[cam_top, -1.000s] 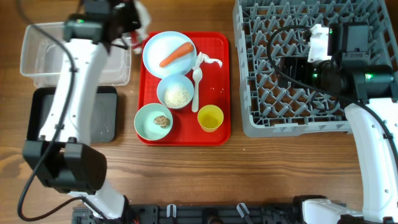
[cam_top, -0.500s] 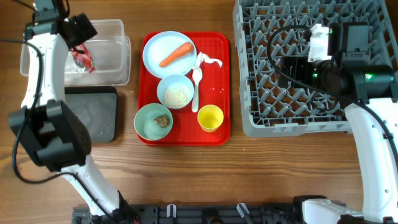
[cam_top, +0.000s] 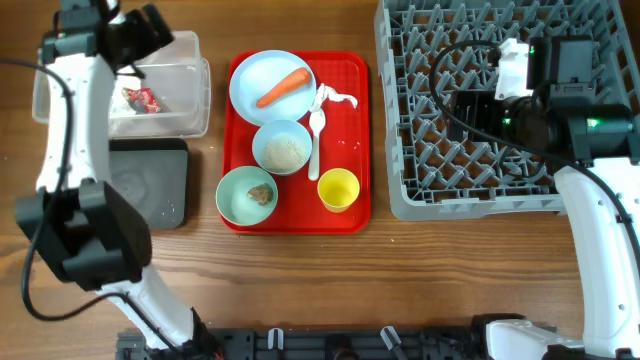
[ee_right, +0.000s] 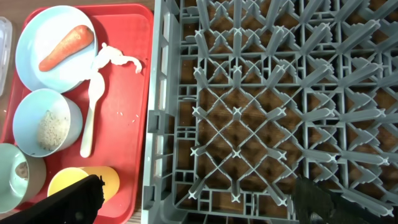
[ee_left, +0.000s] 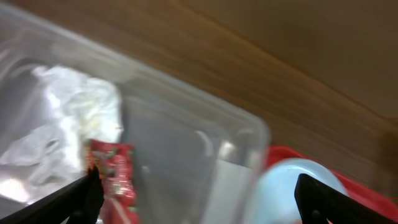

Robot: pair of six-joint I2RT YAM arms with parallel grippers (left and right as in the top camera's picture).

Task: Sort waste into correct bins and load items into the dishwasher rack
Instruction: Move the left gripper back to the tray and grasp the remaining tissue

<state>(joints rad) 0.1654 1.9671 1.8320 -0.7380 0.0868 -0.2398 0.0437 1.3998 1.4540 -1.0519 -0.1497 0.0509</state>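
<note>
Crumpled white-and-red paper wrapper (cam_top: 137, 97) lies loose in the clear rectangular plastic tub (cam_top: 198, 100). The left hand (ee_left: 199, 202) hangs just above it, spread wide and gripping nothing, so the paper looks delivered to its bin. Further out, the orange carrot (cam_top: 283, 87) sits on the round pale blue plate (cam_top: 250, 75), probably next to sort. Over the large grey plastic dishwasher rack (ee_right: 280, 93), the right hand (ee_right: 199, 202) hovers released and empty, seemingly parked ready for dishes.

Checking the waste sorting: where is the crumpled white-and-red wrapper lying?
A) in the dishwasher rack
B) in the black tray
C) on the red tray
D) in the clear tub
D: the wrapper lies inside the clear tub, as the overhead view shows.
</note>
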